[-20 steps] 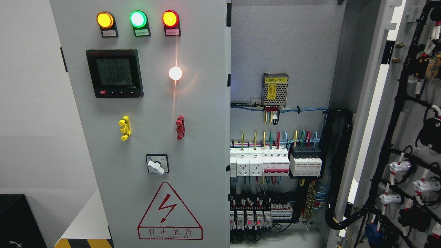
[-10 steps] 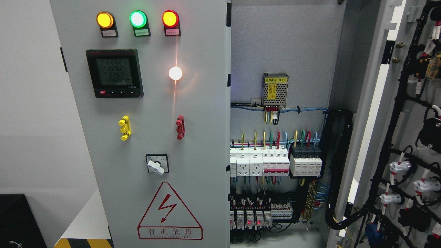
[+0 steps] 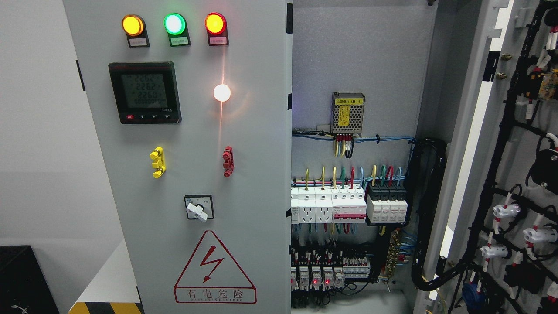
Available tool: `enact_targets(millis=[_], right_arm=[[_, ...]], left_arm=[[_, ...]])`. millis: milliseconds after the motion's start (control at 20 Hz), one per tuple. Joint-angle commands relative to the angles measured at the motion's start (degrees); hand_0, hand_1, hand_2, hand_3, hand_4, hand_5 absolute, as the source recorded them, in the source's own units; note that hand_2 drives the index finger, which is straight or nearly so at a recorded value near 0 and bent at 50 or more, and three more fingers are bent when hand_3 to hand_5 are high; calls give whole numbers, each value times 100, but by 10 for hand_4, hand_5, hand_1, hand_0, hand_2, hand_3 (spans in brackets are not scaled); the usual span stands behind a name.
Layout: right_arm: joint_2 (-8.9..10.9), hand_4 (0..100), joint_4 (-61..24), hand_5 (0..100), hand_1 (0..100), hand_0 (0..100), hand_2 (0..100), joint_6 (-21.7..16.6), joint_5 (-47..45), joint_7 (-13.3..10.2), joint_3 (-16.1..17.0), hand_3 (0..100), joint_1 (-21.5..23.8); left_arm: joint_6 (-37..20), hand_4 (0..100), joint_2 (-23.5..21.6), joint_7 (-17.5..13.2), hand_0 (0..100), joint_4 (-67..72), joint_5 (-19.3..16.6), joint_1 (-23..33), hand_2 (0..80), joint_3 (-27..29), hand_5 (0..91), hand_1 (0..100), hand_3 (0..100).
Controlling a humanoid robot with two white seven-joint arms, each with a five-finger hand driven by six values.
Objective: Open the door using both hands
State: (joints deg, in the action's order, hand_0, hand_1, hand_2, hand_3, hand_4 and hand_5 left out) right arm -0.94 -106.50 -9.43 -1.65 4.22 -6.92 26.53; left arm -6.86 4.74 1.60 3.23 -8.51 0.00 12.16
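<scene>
Head view shows neither robot hand, so whether the fingers are released, clenched or grasping anything cannot be told. The landmark is the left door, a grey panel that faces the camera. To its right the cabinet interior lies exposed, and further right the right door stands swung wide, its inner face carrying black wiring looms. Compared with the moments before, almost nothing has moved; only the digits on the meter, high on the left door, flicker. That stillness suggests the right side is finished, with no pull under way on the left door. Above the meter sit amber, green and red lamps, their small label plates too fine to read. Low on the left door a red warning triangle with a lightning bolt reads "有电危险". Right of the left door, inside, a perforated power supply bears a yellow label, partly legible, ending "(B1)". Below it run white breakers.
</scene>
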Motion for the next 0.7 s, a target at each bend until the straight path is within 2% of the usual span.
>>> enact_targets(millis=[0,200,401,651], right_arm=[[23,0,-1224,0,0,190,0,-314,-63,-35,-502,0,-34],[146,0,-1259,0,0,190,0,-314,-63,-35,-933,0,-235],[147,0,-1233,0,0,190,0,-306,-63,-26,-1153,0,-561],[147,0,-1215,0,0,190,0,-297,-63,-35,-1233,0,-903]], left_arm=[[1,0,97,-1,0,-16,-2,97,0,-47,0,0,0],[1,0,97,-1,0,-7,-2,97,0,-38,0,0,0],[1,0,97,42,0,2,-11,97,0,-47,0,0,0],[1,0,97,78,0,11,-28,97,0,-65,0,0,0]])
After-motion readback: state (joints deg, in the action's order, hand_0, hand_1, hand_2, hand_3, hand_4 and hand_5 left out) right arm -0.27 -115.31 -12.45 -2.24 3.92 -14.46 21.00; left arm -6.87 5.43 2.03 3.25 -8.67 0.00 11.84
